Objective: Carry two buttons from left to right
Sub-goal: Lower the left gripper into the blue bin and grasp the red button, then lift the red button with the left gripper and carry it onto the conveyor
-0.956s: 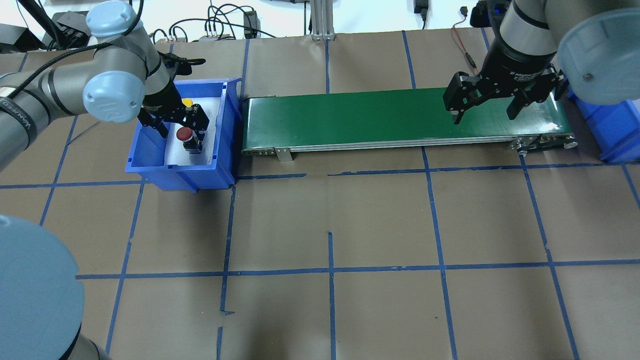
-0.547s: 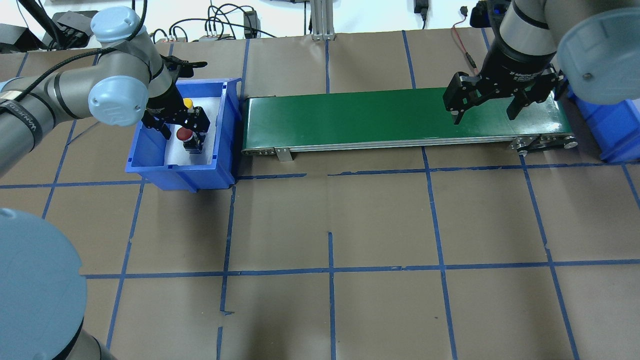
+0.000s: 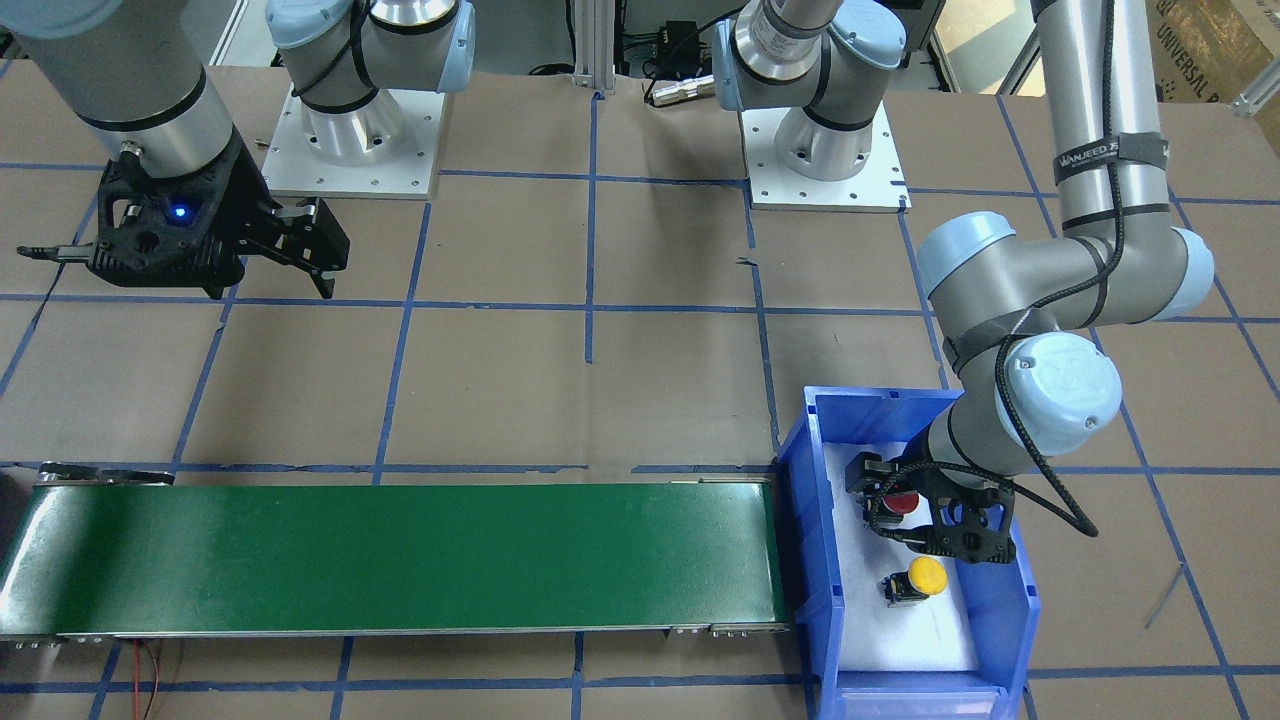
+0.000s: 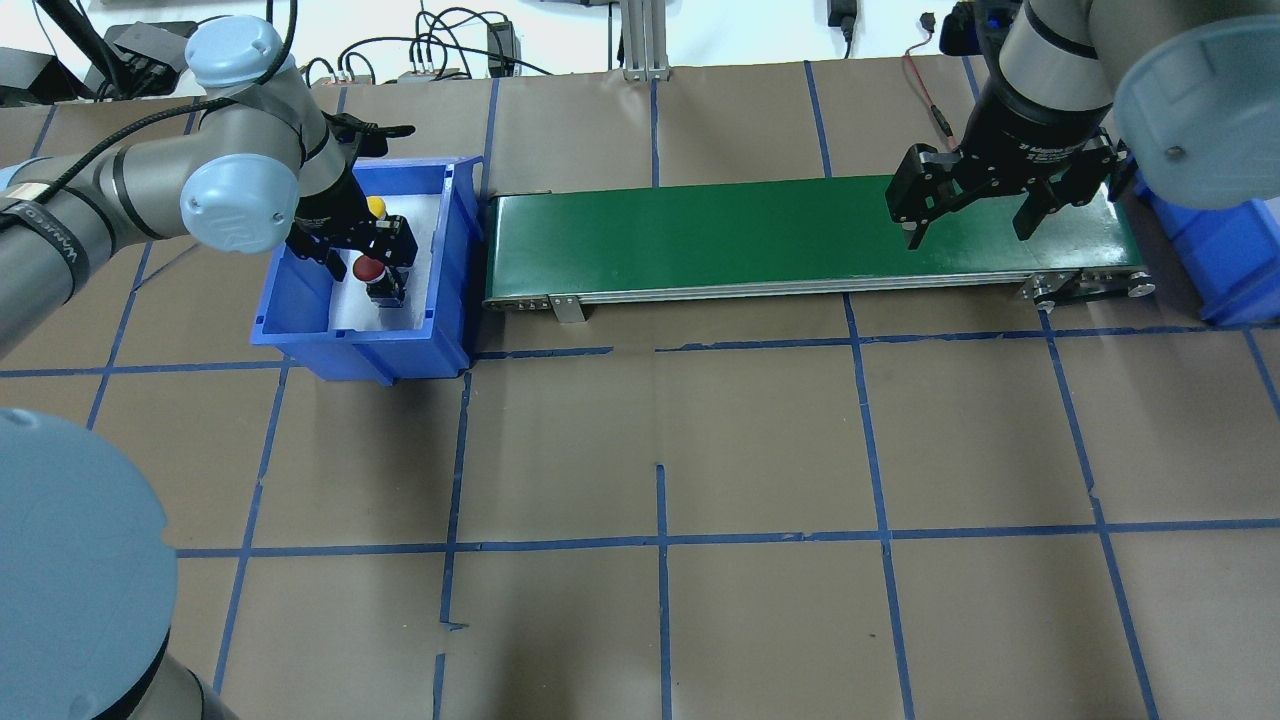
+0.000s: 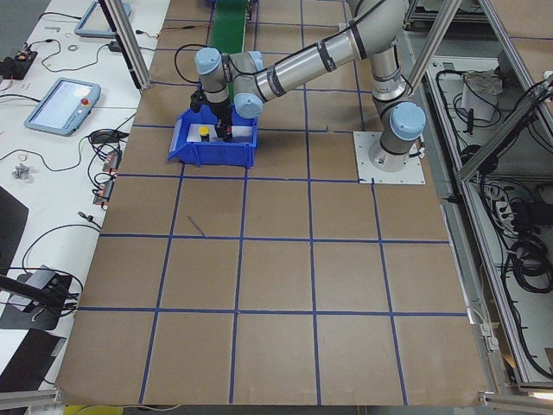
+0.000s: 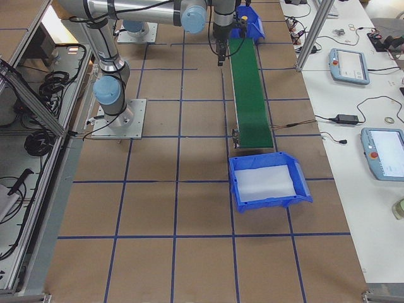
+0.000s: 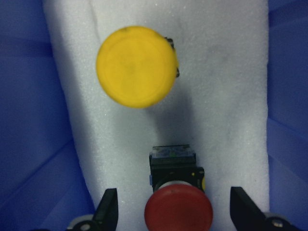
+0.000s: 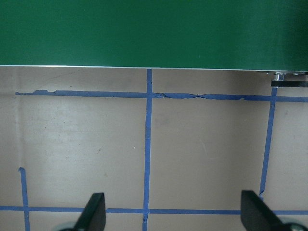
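Left hand (image 7: 173, 204), closing with fingers still spread, straddles the red button (image 7: 179, 215) at bottom centre; yellow button (image 7: 136, 66) lies upper left.

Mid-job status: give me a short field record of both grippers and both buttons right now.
left gripper: closing, fingers astride red button, gaps both sides
right gripper: open, holding nothing, raised by green belt
red button: in left blue bin, on white foam
yellow button: same bin, apart from red
buttons moved: none yet
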